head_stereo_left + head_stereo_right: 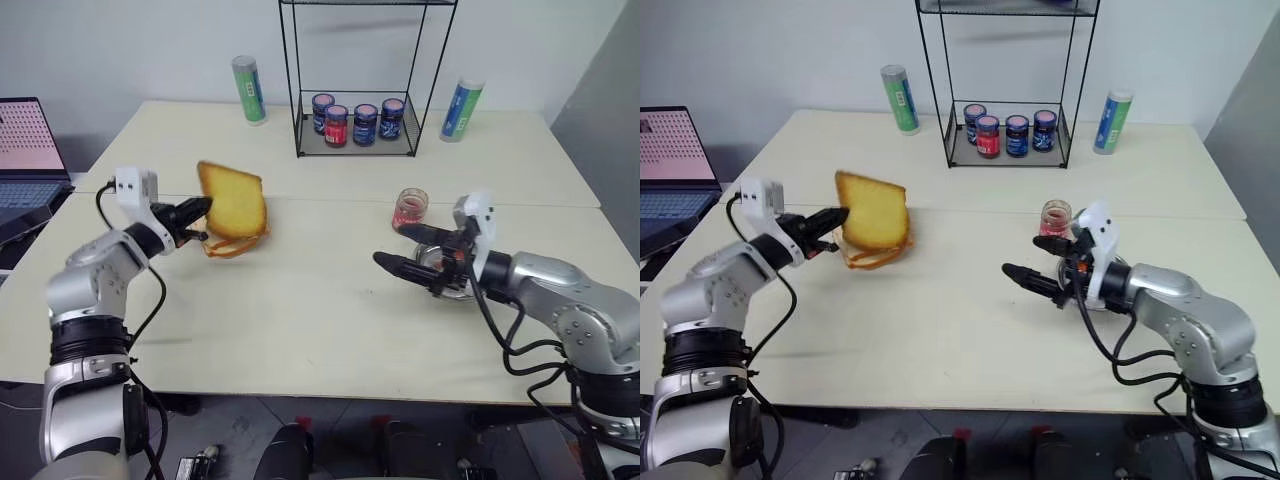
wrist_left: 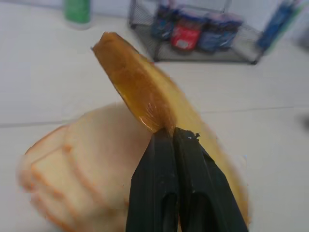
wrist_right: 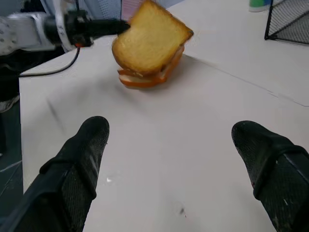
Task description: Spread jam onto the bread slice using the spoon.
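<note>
Nearest you, your right tool hangs well above the tabletop with its two black fingers spread wide and nothing between them; it points across toward the bread on your left. Just behind its wrist sits a shallow metal dish, largely hidden by the arm, and whether the spoon lies in it you cannot tell from here.

On your left, the left tool has its fingers pressed together on the left edge of the bread slice. The left wrist view shows the two fingers closed tight on the crust partway along the slice's side. You are holding the golden slice up off the surface, tilted, its square-cornered end uppermost. Directly beneath it lies a small stack of paler slices on the tabletop; the held slice is clear of them or barely brushing, and you cannot tell which.

A little farther out on your right, the jam stands in its clear lidless jar, just beyond the dish and well apart from the bread.

Farther back, mid-tabletop, a black wire rack holds four dark jars in a row on its bottom shelf. A green tube stands to its left and a blue-green tube to its right. A laptop sits open at the far left edge, and a pale wall closes the room behind.
</note>
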